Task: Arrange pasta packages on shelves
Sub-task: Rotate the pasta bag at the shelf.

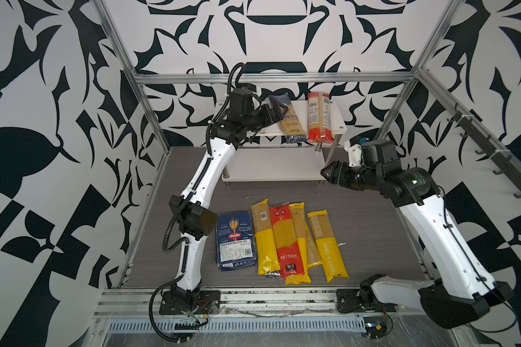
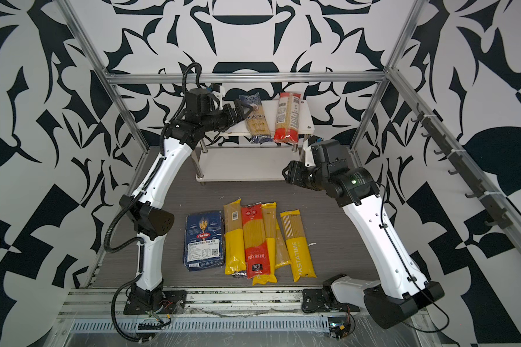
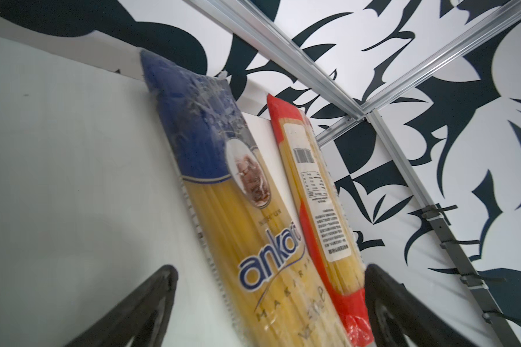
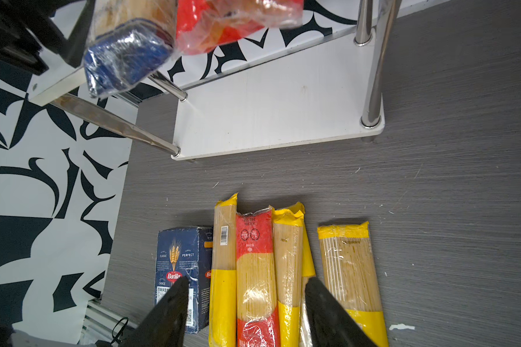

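The shelves [image 1: 339,121] stand at the back of the grey table, and the lower board [image 1: 271,165] is bare. On the top board lie two pasta packages side by side: a blue Ankara bag [image 1: 288,118] [image 3: 253,228] and a red bag [image 1: 319,117] [image 3: 316,192]. My left gripper [image 1: 278,109] [image 3: 271,270] hovers over the blue bag's middle, jaws wide open and gripping nothing. My right gripper [image 1: 325,172] [image 4: 247,282] hangs open and holds nothing, beside the rack's right front post. On the table lie a wide blue Barilla pack [image 1: 235,240], several yellow bags [image 1: 263,240] and a red bag [image 1: 285,240].
Aluminium frame bars [image 1: 271,78] run above and beside the rack. A rail of dark hooks [image 1: 491,150] lines the right wall. Patterned black-and-white walls enclose the cell. A yellow Pastatime bag [image 1: 327,243] lies a little apart, right of the row.
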Tool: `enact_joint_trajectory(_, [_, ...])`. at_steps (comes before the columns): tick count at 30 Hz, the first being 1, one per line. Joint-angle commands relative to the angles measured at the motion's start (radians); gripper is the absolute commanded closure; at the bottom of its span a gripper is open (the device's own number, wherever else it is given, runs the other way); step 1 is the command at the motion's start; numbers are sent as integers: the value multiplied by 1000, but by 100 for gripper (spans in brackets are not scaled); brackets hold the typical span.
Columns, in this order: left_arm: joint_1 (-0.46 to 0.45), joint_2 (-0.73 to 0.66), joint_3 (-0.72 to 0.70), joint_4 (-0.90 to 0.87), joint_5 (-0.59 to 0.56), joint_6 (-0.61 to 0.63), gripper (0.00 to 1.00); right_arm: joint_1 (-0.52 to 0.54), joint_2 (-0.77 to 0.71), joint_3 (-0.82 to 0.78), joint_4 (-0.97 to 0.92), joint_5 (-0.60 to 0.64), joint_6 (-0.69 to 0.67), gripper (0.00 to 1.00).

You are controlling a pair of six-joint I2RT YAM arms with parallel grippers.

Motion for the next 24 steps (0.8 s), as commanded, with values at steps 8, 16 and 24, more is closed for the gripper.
enact_joint_trajectory(8, [-43, 159, 100, 133, 113, -166, 0, -17, -41, -55, 8, -21, -8, 36])
enact_joint_trajectory(16, [-52, 184, 89, 180, 140, -208, 0, -30, -73, -85, -4, -17, -3, 36])
enact_joint_trajectory(24, [-35, 48, 17, 124, 36, -70, 1, -38, -79, -97, -10, -3, -16, 35])
